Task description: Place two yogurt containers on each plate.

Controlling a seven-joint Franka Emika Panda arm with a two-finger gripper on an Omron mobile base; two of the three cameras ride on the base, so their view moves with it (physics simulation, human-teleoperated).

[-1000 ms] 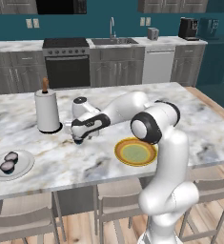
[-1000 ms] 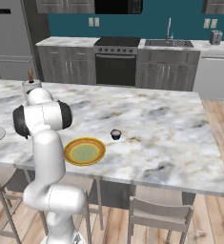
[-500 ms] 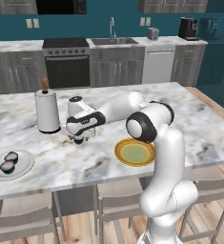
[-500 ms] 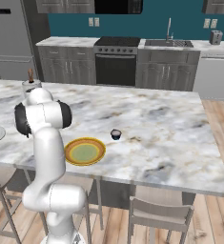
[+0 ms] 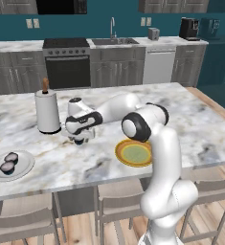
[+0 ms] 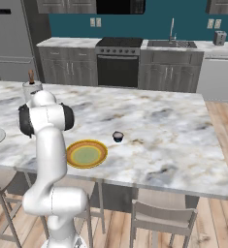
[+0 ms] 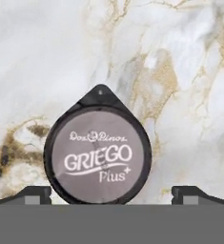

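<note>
The yogurt cup (image 7: 98, 148) I go for now sits on the desk (image 5: 190, 124), directly under my end effector (image 7: 111, 194) in the hand view. Its grey lid faces up, its small tab points to 12 o'clock. The two finger tips stand wide apart, at approx. 8 and 4 o'clock of the cup, one on each side, not touching it. So nothing is gripped yet.

In the left base view the end effector (image 5: 78, 139) hangs low over the desk, just beside the paper towel roll (image 5: 47, 112), at approx. 4 o'clock from it.

Progress, as I judge it: the white-grey plate (image 5: 26, 168) at the left edge already carries two cups (image 5: 9, 162), touching or nearly so. This plate looks done. The yellow-rimmed plate (image 5: 134, 153) has no cup on it. One more cup (image 6: 117, 137) waits on the desk in the right base view, near that plate (image 6: 86, 154) at approx. 2 o'clock.

So approx. half is done. Left to do: close on the cup below, carry it to the yellow plate, then same w/ the last cup.
</note>
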